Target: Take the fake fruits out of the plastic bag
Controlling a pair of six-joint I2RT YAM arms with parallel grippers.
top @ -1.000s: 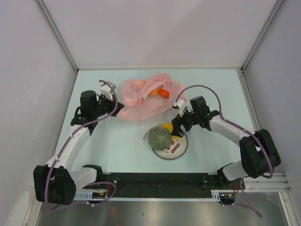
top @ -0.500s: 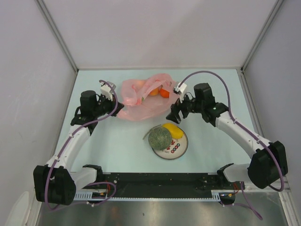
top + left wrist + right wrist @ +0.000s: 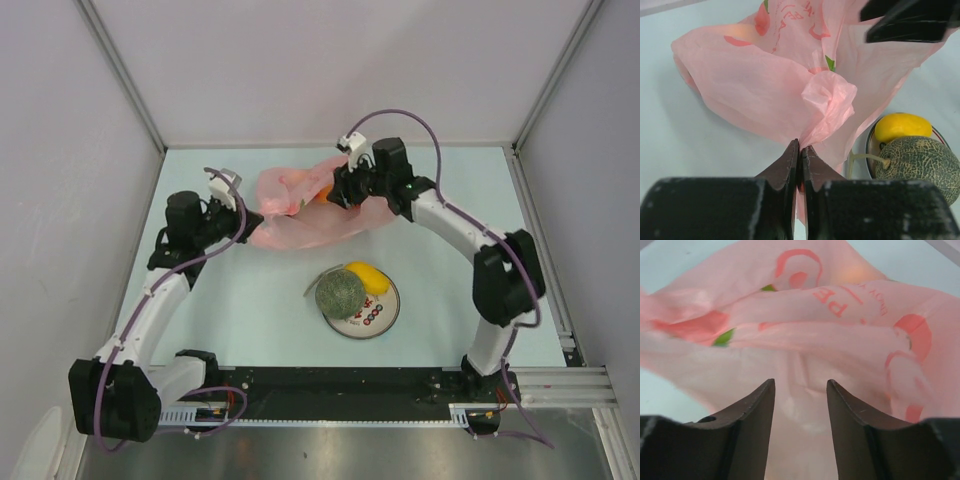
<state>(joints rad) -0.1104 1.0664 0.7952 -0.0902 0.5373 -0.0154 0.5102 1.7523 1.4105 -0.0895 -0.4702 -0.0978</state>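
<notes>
The pink plastic bag (image 3: 305, 212) lies crumpled at the back of the table. My left gripper (image 3: 246, 216) is shut on a pinched fold of its left edge (image 3: 826, 95). My right gripper (image 3: 336, 190) hovers at the bag's upper right, with its jaws apart and only pink film (image 3: 830, 330) in front of them. An orange fruit (image 3: 322, 194) shows at the bag's mouth beside the right gripper. On the plate (image 3: 385, 312) rest the netted melon (image 3: 340, 294) and the yellow-orange oval (image 3: 367, 275). Both also show in the left wrist view, the melon (image 3: 922, 161) below the oval (image 3: 902, 126).
White walls close in the table on the left, back and right. The right arm (image 3: 455, 225) arches over the table's right half, to the bag. Its black wrist (image 3: 912, 22) shows at the top right of the left wrist view.
My right arm swung from the plate up and back to the bag's mouth, and its jaws have narrowed. My left gripper kept its hold on the bag's edge.
</notes>
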